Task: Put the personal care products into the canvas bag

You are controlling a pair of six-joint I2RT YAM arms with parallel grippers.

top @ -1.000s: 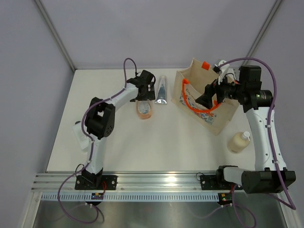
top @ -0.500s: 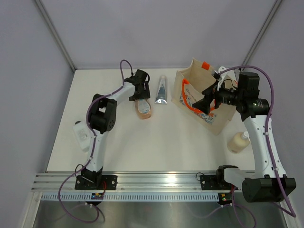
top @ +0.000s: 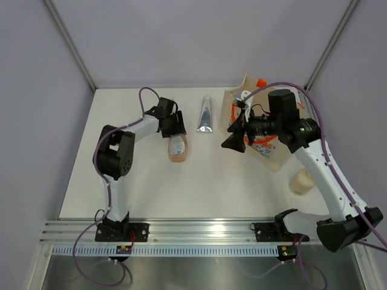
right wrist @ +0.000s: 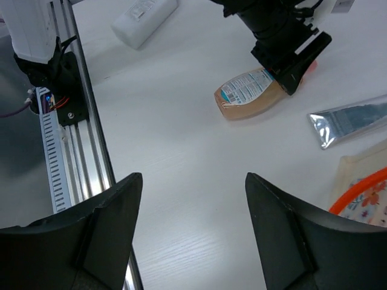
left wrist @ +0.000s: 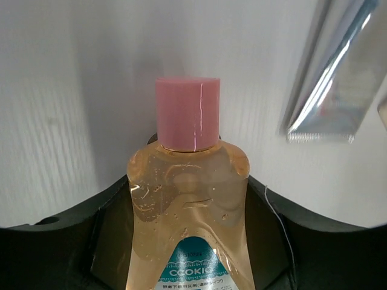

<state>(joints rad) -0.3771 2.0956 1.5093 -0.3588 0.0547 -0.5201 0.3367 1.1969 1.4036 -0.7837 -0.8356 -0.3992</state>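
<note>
The peach-pink bottle (left wrist: 187, 205) with a pink cap lies flat on the white table. My left gripper (left wrist: 187, 181) is shut on its shoulders. In the top view the bottle (top: 178, 150) lies just nearer than the left gripper (top: 172, 125). The silver tube (top: 205, 115) lies to their right. The beige canvas bag (top: 275, 158) with orange handles stands at the far right, partly hidden by my right arm. My right gripper (top: 233, 140) hangs open and empty over the table left of the bag. A cream pump bottle (top: 300, 181) lies nearer than the bag.
A white bottle (right wrist: 145, 18) lies near the left arm's base. The aluminium rail (top: 193, 232) runs along the near edge. Grey walls close the far side and both flanks. In the right wrist view, the bag's orange handle (right wrist: 363, 187) is at the right edge.
The left gripper closed on the peach-pink bottle and drew it slightly nearer and left. The right gripper came away from the bag's mouth, swung left over the table, and its jaws narrowed somewhat.
</note>
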